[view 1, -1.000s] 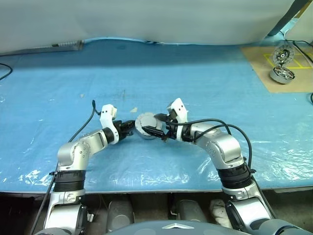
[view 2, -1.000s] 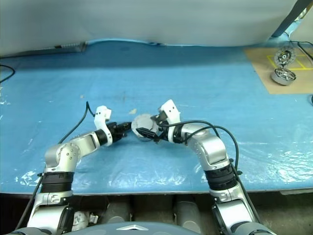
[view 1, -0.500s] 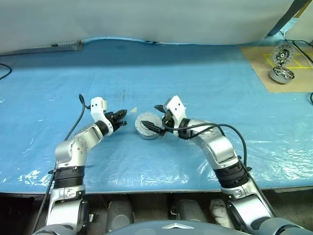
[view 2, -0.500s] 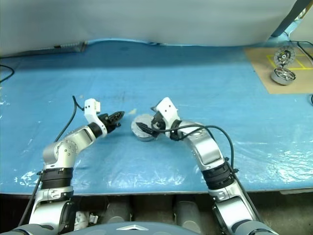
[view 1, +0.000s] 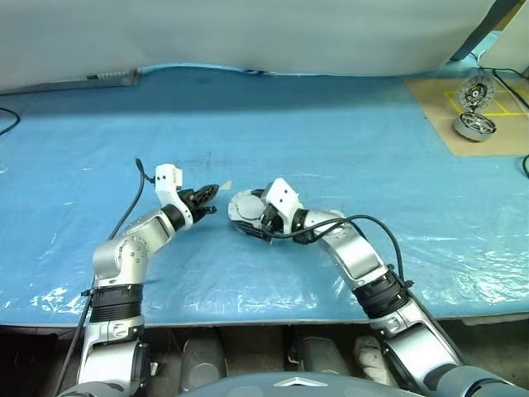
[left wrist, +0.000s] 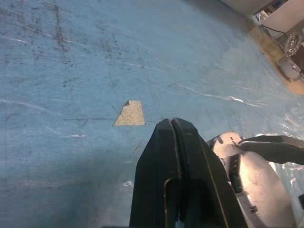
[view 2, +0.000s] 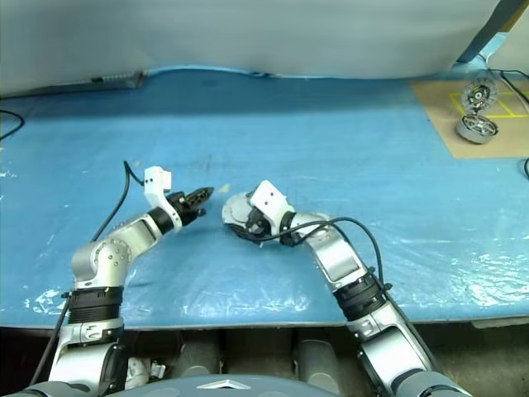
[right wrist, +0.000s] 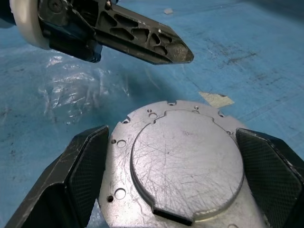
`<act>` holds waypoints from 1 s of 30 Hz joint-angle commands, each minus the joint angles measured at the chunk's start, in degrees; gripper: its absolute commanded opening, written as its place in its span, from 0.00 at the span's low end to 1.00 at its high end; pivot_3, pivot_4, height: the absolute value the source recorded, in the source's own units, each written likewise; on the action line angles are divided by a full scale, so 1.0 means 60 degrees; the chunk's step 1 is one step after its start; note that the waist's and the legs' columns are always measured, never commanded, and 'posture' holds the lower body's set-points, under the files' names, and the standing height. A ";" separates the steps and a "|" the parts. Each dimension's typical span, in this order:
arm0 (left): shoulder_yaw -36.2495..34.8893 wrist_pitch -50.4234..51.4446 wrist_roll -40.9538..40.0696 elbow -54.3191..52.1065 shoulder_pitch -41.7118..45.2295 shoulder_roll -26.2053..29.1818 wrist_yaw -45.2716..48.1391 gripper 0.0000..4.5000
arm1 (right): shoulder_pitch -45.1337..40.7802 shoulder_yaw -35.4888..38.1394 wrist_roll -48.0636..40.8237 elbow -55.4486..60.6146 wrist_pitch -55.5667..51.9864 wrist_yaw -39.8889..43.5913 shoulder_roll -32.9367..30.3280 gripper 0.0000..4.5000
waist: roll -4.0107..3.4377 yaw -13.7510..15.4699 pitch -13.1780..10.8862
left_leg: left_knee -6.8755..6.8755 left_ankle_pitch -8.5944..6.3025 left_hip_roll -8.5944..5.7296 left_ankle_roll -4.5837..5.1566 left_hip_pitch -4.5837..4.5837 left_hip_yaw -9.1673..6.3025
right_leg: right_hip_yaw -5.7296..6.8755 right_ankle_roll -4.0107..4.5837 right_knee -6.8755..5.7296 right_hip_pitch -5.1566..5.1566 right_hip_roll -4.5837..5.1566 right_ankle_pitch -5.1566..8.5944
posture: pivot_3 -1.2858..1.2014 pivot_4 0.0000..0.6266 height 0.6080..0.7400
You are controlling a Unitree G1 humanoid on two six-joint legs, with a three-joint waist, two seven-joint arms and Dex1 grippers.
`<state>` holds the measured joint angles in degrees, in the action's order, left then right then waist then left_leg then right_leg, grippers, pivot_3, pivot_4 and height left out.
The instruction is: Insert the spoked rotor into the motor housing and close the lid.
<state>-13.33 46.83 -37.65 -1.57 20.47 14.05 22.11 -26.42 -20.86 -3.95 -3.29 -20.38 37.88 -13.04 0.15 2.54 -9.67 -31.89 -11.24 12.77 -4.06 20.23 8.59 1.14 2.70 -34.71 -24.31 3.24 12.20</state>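
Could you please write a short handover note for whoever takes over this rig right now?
Left end effector: shut, holding nothing, hovering beside the centre part.
Right end effector: open wide, fingers either side of a round silver part lying flat on the blue table; contact unclear.
Far right, on the brown board: a spoked disc standing up and a squat silver part, too small to identify.
Done: no visible assembly.
Left: probably grip the centre part, insert the rotor, close the lid.

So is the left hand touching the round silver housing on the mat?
Apart. The left eye view shows blue mat between the shut left hand and the housing; the right wrist view shows its tips clear of the metal.
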 commanded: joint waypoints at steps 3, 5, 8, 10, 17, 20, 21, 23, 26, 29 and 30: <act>0.0033 -0.0126 -0.0125 -0.0449 -0.0053 0.0064 0.0191 0.00 | 0.0030 0.0075 0.0125 -0.0212 0.0119 0.0025 -0.0028 0.99 | 0.0000 0.0000 0.0000 | -0.0005 0.0000 0.0000 0.0000 -0.0002 0.0000 | 0.0000 0.0000 -0.0004 0.0001 0.0000 0.0000 | 0.52 0.24 1.00; 0.0060 -0.0132 -0.0113 -0.0456 -0.0062 0.0057 0.0203 0.00 | 0.0095 0.0038 0.0160 -0.0186 0.0142 0.0038 -0.0058 0.87 | 0.0000 0.0001 0.0000 | -0.0010 0.0000 0.0000 0.0001 -0.0001 0.0000 | 0.0000 0.0001 -0.0006 0.0002 0.0001 -0.0001 | 0.52 0.24 1.00; 0.0113 -0.0122 -0.0097 -0.0487 -0.0098 0.0064 0.0226 0.00 | 0.0171 0.0007 0.0170 -0.0105 0.0083 0.0081 -0.0069 0.66 | 0.0001 0.0001 0.0000 | -0.0012 0.0000 0.0000 0.0001 -0.0001 0.0000 | 0.0000 0.0001 -0.0006 0.0003 0.0001 -0.0001 | 0.52 0.24 1.00; 0.0143 -0.0125 -0.0073 -0.0495 -0.0130 0.0069 0.0252 0.00 | 0.0181 -0.0018 0.0199 -0.0078 0.0027 0.0100 -0.0080 0.66 | 0.0001 0.0000 0.0001 | -0.0012 0.0000 0.0001 0.0001 -0.0001 0.0000 | 0.0000 0.0001 -0.0006 0.0004 0.0001 -0.0001 | 0.52 0.24 1.00; 0.0230 0.0106 -0.0276 -0.0649 -0.0196 0.0127 0.0420 0.00 | 0.0138 -0.0141 0.0421 -0.0132 -0.0024 0.0184 -0.0231 0.66 | 0.0001 0.0001 0.0001 | -0.0014 0.0000 0.0001 0.0001 -0.0002 0.0000 | 0.0000 0.0001 -0.0007 0.0005 0.0001 -0.0001 | 0.52 0.24 1.00; 0.0260 0.0236 -0.0366 -0.0744 -0.0219 0.0153 0.0456 0.00 | 0.0148 -0.0219 0.0478 -0.0180 -0.0080 0.0331 -0.0345 0.66 | 0.0001 0.0003 0.0001 | -0.0014 0.0000 0.0000 0.0001 -0.0005 0.0000 | 0.0000 0.0001 -0.0007 0.0008 0.0002 -0.0001 | 0.52 0.24 1.00; 0.0270 0.0264 -0.0381 -0.0759 -0.0223 0.0164 0.0459 0.00 | 0.0157 -0.0253 0.0494 -0.0198 -0.0082 0.0376 -0.0379 0.66 | 0.0001 0.0013 0.0001 | -0.0014 0.0000 0.0000 0.0001 -0.0006 0.0000 | 0.0000 0.0001 -0.0006 0.0009 0.0002 -0.0001 | 0.52 0.24 1.00; 0.0288 0.0291 -0.0403 -0.0770 -0.0222 0.0177 0.0454 0.00 | 0.0166 -0.0365 0.0549 -0.0216 -0.0118 0.0514 -0.0470 0.66 | 0.0001 0.0019 0.0001 | -0.0014 0.0000 0.0000 0.0001 -0.0005 0.0000 | 0.0000 0.0001 -0.0006 0.0010 0.0003 -0.0001 | 0.52 0.24 1.00; 0.0298 0.0331 -0.0419 -0.0789 -0.0223 0.0191 0.0451 0.00 | 0.0151 -0.0448 0.0645 -0.0251 -0.0209 0.0536 -0.0513 0.66 | 0.0002 0.0019 0.0001 | -0.0014 0.0000 -0.0003 0.0001 -0.0007 0.0000 | 0.0001 0.0001 -0.0005 0.0013 0.0008 -0.0001 | 0.52 0.24 1.00; 0.0317 0.0376 -0.0442 -0.0823 -0.0232 0.0192 0.0468 0.00 | -0.0006 -0.0654 0.1017 -0.0461 -0.0545 0.0376 -0.0616 0.66 | 0.0002 0.0013 0.0002 | -0.0014 0.0000 -0.0003 0.0001 -0.0010 0.0000 | 0.0001 0.0001 -0.0006 0.0016 0.0008 -0.0001 | 0.52 0.24 1.00; 0.0320 0.0391 -0.0446 -0.0833 -0.0237 0.0193 0.0472 0.00 | -0.0062 -0.0734 0.1157 -0.0562 -0.0691 0.0319 -0.0660 0.66 | 0.0002 0.0007 0.0002 | -0.0014 0.0000 -0.0003 0.0001 -0.0012 0.0000 | 0.0001 0.0001 -0.0006 0.0020 0.0008 -0.0001 | 0.52 0.24 1.00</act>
<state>-11.32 49.27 -39.24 -4.04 19.13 14.68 24.23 -28.14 -22.88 -0.56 -3.44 -20.87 40.09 -15.48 0.16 2.59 -9.66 -31.97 -11.24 12.75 -4.06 20.13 8.59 1.14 2.70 -34.75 -24.16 3.29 12.20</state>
